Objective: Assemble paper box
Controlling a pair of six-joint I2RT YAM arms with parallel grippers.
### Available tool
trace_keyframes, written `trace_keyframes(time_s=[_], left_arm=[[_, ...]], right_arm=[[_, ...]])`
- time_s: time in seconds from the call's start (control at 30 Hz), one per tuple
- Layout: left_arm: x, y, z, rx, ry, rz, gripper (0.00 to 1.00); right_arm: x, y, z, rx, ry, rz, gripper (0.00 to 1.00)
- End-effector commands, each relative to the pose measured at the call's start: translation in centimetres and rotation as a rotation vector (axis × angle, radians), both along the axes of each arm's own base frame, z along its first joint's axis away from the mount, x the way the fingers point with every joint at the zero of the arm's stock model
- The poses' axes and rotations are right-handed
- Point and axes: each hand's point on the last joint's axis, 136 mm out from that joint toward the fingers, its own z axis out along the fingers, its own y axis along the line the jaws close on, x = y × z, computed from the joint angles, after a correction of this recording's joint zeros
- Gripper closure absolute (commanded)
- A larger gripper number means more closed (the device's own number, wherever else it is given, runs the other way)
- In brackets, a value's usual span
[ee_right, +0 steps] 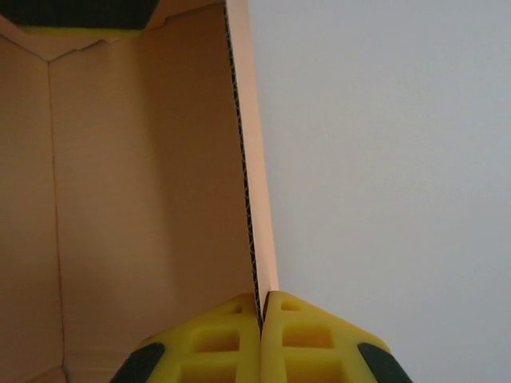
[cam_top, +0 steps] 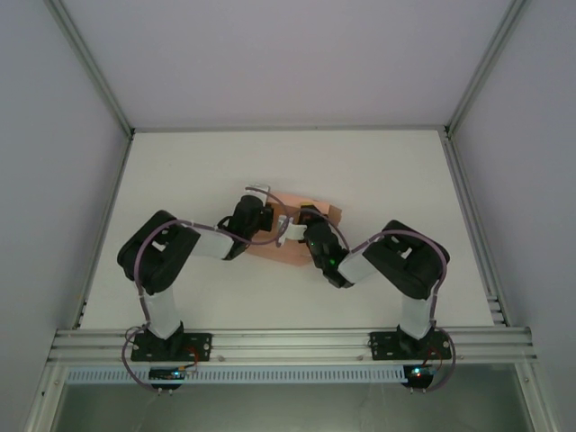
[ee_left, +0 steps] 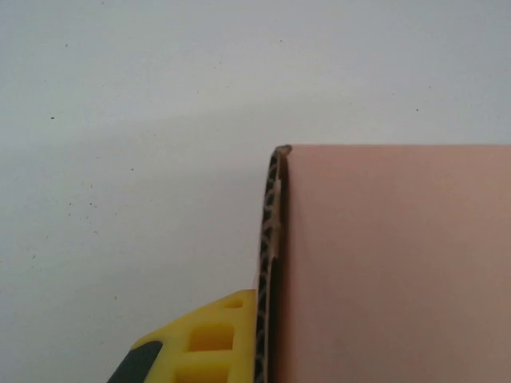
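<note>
Looking down from the top external camera, I find the paper box (cam_top: 294, 202) in the middle of the table (cam_top: 180, 171), half folded. Both arms meet over it, the left gripper (cam_top: 273, 219) on its left side and the right gripper (cam_top: 304, 219) just beside it on the right.

In the left wrist view, one yellow finger (ee_left: 209, 339) presses against the fluted edge of a standing wall. The plain pink face hides its partner. I judge this claw to be clamped on the wall.

In the right wrist view, the right claw's two yellow pads (ee_right: 215, 339) sit together, with the thin edge of a side wall pinched between them. The tan inside of the box, with its fold lines, opens to the left.

I judge the box to be light corrugated card. It should be stiff across a panel, but it would crease or crush at an edge if squeezed hard. I would hold it on a wall edge close to a fold.

I can read no brand, label or printing anywhere.
</note>
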Motion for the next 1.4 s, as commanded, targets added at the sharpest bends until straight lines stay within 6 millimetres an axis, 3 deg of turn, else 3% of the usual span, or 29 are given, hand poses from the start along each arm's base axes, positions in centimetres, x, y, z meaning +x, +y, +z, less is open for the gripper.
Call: trace_keyframes(time_s=[0.0,0.13,0.2,0.23,0.33,0.43,0.53,0.63,0.83,1.0,1.2,1.37], left_arm=[[1.3,1.5,1.2,-0.018,-0.038,0.093,1.0],[0.7,2.0,2.1,-0.038,-0.037,0.106,1.0],[0.4,2.6,2.5,-0.046,-0.03,0.132,1.0],[0.1,2.8,2.4,-0.047,-0.022,0.14,1.0],[-0.5,3.3,3.0,-0.062,-0.019,0.152,1.0],[-1.0,3.6,3.1,-0.065,-0.013,0.153,1.0],[-1.5,3.3,3.5,-0.09,-0.01,0.126,1.0],[-1.8,3.1,3.6,-0.103,0.001,0.113,1.0],[-2.3,3.1,4.3,-0.122,0.009,0.106,1.0],[-2.6,2.5,4.9,-0.12,0.028,0.066,1.0],[-3.0,1.6,5.1,-0.134,0.022,0.024,1.0],[-3.1,1.3,4.8,-0.141,0.042,0.028,1.0]], right_arm=[[-0.5,-1.2,-1.5,0.022,0.099,-0.044,0.75],[-0.6,-2.7,2.2,0.177,0.081,-0.099,0.33],[-1.0,-3.9,3.8,0.28,0.102,-0.132,0.06],[-1.4,-4.3,4.2,0.323,0.133,-0.139,0.02],[-3.0,-5.2,5.2,0.494,0.312,-0.13,0.01],[-4.3,-5.8,7.7,0.741,0.495,-0.085,0.01],[-4.1,-6.3,11.2,0.954,0.56,-0.047,0.01],[-2.8,-7.0,12.2,1.049,0.586,-0.107,0.01],[-0.3,-7.4,8.2,0.986,0.644,-0.266,0.01],[0.5,-7.1,4.8,0.939,0.688,-0.323,0.01],[2.4,-4.6,3.2,0.966,0.725,-0.302,0.01],[3.6,-1.7,3.4,1.009,0.709,-0.249,0.01]])
